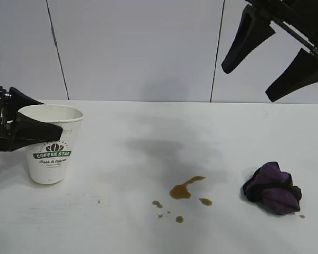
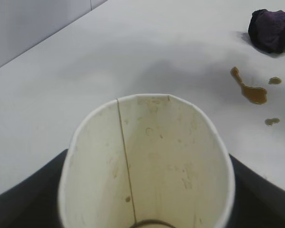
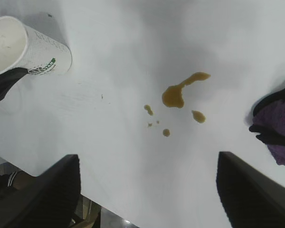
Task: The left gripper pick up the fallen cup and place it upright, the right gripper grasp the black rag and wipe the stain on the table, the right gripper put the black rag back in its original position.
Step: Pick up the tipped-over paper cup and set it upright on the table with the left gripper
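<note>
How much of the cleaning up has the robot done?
The cup stands upright on the table, with the left gripper clamped around it. The stain isn't wiped. The rag lies untouched, and the right gripper hangs open above.

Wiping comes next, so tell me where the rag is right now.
In the exterior view the rag lies bunched on the table at the right, just right of the stain, with the raised right tool above it.

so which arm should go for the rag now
Right. The right claw hangs open in the air above the black rag, near the stain. The left claw is across the table, closed around the upright cup.
</note>
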